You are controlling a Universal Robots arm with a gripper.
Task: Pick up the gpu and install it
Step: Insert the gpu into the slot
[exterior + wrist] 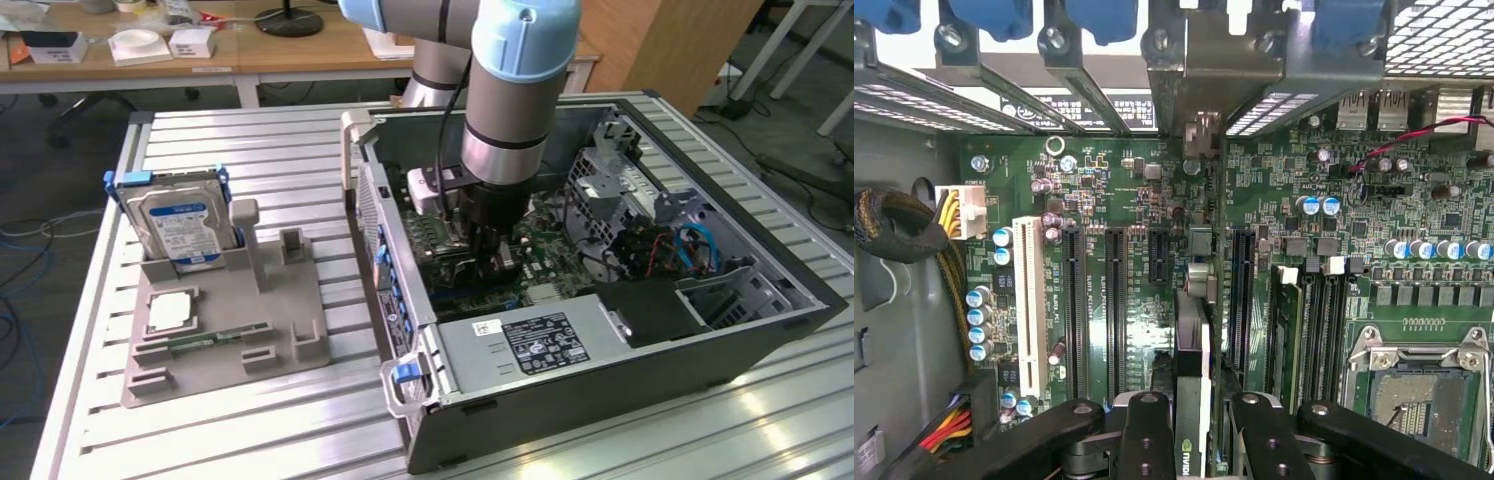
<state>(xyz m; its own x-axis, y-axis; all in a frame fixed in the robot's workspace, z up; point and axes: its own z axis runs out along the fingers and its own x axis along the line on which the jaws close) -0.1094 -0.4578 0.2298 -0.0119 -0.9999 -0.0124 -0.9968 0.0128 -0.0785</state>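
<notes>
The gpu (1192,385) shows edge-on in the wrist view as a thin green card with a small logo near my fingers. My gripper (1194,445) is shut on it, one black finger (1145,440) on each face. The card stands upright over the green motherboard (1124,190), in line with a gap between the long black expansion slots (1240,300); I cannot tell whether it touches the board. In the exterior view my gripper (490,255) reaches straight down into the open computer case (747,330), low over the motherboard (541,265).
On the exterior view's left, a grey fixture (287,345) holds a blue-labelled hard drive (180,225), a processor chip (174,312) and a RAM stick (200,342). Inside the case are the power supply (534,345), cable bundles (894,225), RAM slots (1314,330) and the processor socket (1414,395).
</notes>
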